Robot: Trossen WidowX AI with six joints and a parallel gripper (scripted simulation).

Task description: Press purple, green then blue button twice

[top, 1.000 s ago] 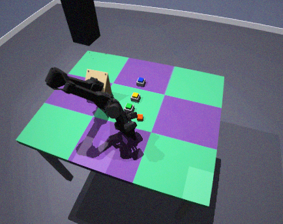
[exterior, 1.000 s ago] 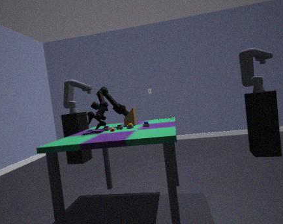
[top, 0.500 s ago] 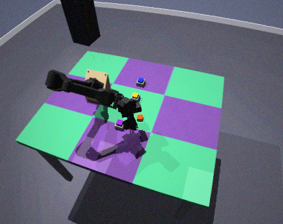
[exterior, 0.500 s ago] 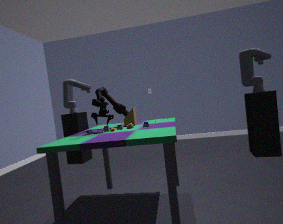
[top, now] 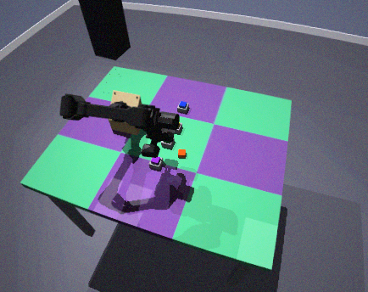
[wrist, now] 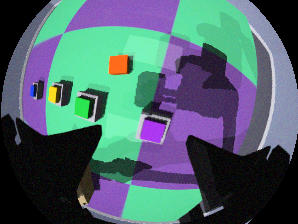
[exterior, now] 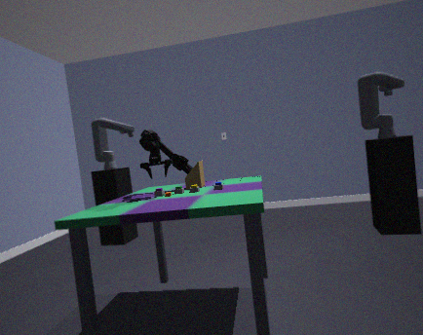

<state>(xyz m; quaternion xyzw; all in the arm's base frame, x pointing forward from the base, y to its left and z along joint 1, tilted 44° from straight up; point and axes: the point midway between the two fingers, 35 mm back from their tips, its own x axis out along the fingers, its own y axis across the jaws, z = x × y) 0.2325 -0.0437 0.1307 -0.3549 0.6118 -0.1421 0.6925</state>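
The purple button (top: 155, 160) (exterior: 159, 191) (wrist: 153, 129) sits in a pale housing, unpressed, and shows between the fingers in the wrist view. The green button (wrist: 83, 107) is left of it there; its cap is hidden by the arm in the top view. The blue button (top: 182, 104) (exterior: 218, 184) (wrist: 33, 91) is at the far end of the row. My gripper (exterior: 159, 176) (wrist: 145, 136) is open and empty, pointing down well above the table, near the purple and green buttons and touching none.
A yellow button (exterior: 194, 186) (wrist: 53, 94) stands between the green and blue ones. An orange block (top: 181, 154) (exterior: 168, 194) (wrist: 118, 65) lies beside the row, near the green and purple buttons. A tan wedge-shaped piece (top: 125, 98) (exterior: 196, 176) stands by the arm.
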